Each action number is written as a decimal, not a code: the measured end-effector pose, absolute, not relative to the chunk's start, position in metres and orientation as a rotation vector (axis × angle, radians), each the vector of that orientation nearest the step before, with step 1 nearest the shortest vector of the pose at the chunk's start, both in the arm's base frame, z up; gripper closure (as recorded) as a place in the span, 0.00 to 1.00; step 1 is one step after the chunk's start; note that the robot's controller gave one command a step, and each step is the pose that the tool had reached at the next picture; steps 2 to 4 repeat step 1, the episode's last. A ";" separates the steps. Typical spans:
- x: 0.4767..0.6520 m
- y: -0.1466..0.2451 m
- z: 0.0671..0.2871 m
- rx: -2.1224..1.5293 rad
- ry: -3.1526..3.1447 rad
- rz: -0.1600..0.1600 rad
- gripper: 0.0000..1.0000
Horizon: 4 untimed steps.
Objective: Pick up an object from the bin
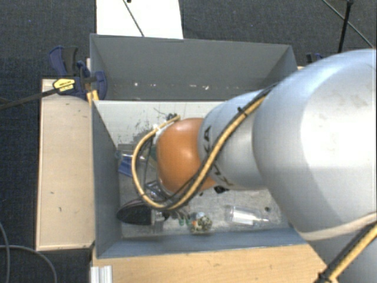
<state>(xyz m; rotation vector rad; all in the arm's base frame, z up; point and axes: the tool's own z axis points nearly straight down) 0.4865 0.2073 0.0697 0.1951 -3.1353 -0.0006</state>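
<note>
Surrounding grey bin, dark carpet; bin interior scuffed, arm overhead.

The arm and its orange cover are filling the bin's middle and right. A black thing, a blue piece, a speckled lump and a clear packet are crowding the front floor. The back-left floor is lying open.

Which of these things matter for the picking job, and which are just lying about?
In the job: robot arm; grey bin; the loose things nearest the arm's tip, namely a black rounded object and a blue piece.

Lying about: clear plastic piece and small speckled bit by the bin's near wall; black cable outside the bin.
</note>
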 end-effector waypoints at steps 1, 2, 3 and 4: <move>0.497 0.209 0.233 0.147 -3.148 -0.006 1.00; 0.497 0.209 0.233 0.147 -3.148 -0.006 1.00; 0.497 0.209 0.233 0.147 -3.148 -0.006 1.00; 0.497 0.209 0.233 0.147 -3.148 -0.006 1.00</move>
